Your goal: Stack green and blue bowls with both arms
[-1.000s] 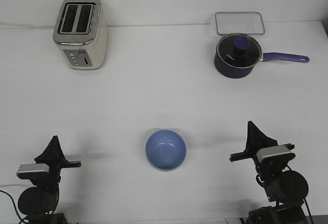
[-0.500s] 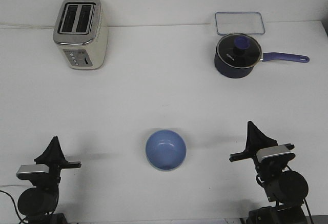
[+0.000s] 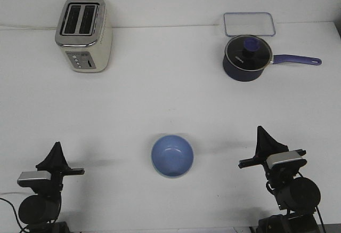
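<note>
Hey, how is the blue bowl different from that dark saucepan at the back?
The blue bowl is light blue; the saucepan is dark navy. The bowl is open on top with no handle; the saucepan wears a lid with a knob and has a long handle pointing to the robot's right. The bowl sits near, between the arms; the saucepan sits far on the right. Both are round and upright on the white table.

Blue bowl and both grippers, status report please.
Left gripper and right gripper both parked, holding nothing. Blue bowl upright on the table between them, untouched. Green bowl not visible. Nothing in the way.
</note>
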